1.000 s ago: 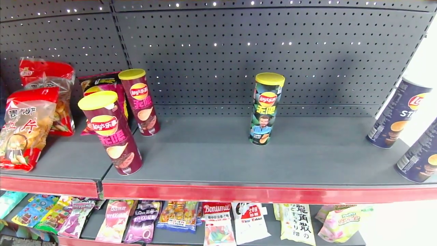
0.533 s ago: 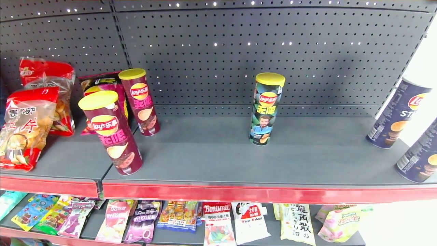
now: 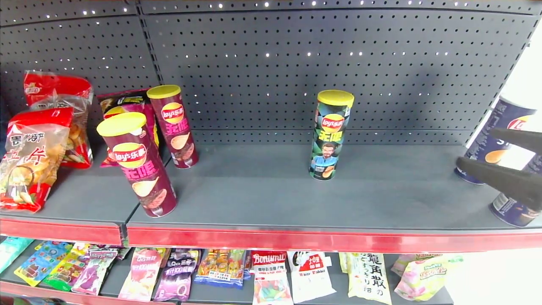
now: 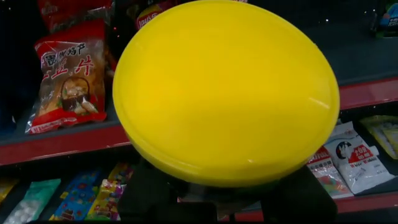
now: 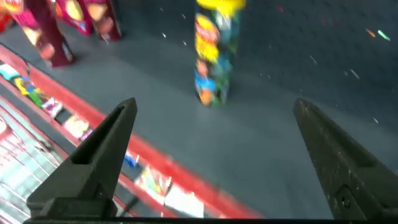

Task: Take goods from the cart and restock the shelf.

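A chip can fills the left wrist view, its yellow lid (image 4: 227, 87) facing the camera. My left gripper (image 4: 217, 194) is shut on it, in front of the shelf's red edge (image 4: 62, 146). On the dark shelf board (image 3: 262, 199) a green-and-black can (image 3: 332, 135) stands upright in the middle. Two maroon cans (image 3: 137, 165) (image 3: 173, 127) stand at the left. My right gripper (image 3: 474, 147) hangs open at the right edge, in front of a blue can (image 3: 506, 118). From the right wrist, that gripper (image 5: 214, 104) faces the green-and-black can (image 5: 214, 56), well short of it.
Red snack bags (image 3: 29, 156) crowd the shelf's left end, and a second blue can (image 3: 508, 212) stands at the far right. The pegboard back wall (image 3: 296, 63) closes the rear. Several packets (image 3: 271, 275) lie on the lower shelf. Bare board lies either side of the green-and-black can.
My right gripper has come into the head view from the right edge and now covers part of the blue cans. The cans on the shelf have not moved.
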Motion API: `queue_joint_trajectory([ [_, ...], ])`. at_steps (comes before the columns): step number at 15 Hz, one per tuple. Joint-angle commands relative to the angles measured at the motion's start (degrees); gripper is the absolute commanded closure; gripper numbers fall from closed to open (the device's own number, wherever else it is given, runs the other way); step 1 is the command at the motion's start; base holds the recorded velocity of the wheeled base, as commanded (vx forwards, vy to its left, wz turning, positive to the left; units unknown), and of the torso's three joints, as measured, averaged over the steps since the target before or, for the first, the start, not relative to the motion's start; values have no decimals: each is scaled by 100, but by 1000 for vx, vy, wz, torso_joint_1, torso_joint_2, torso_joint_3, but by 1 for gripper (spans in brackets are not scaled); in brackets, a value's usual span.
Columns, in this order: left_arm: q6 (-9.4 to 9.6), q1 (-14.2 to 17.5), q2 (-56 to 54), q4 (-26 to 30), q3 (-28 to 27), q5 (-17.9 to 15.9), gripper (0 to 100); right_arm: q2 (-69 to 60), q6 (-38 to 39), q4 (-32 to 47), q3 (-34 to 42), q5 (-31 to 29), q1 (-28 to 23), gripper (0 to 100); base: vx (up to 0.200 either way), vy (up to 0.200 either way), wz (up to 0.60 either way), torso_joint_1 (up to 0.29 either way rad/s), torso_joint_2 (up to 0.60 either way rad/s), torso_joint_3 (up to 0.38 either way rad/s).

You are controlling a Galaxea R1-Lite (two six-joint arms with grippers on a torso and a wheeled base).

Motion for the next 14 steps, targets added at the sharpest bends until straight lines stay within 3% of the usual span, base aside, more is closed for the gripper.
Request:
queue_joint_trajectory([
  [1, 0, 0, 1, 0, -4, 5, 100, 1793, 35, -1152, -272, 19, 303, 0, 0, 0, 0, 0, 0, 0],
  [4, 0, 0, 1, 0, -13, 49, 100, 2285, 44, -1328, -316, 28, 303, 0, 0, 0, 0, 0, 0, 0],
  [14, 0, 9, 63, 0, -4, 136, 100, 3955, 246, -1609, -1696, -16, 312, 0, 0, 0, 0, 0, 0, 0],
])
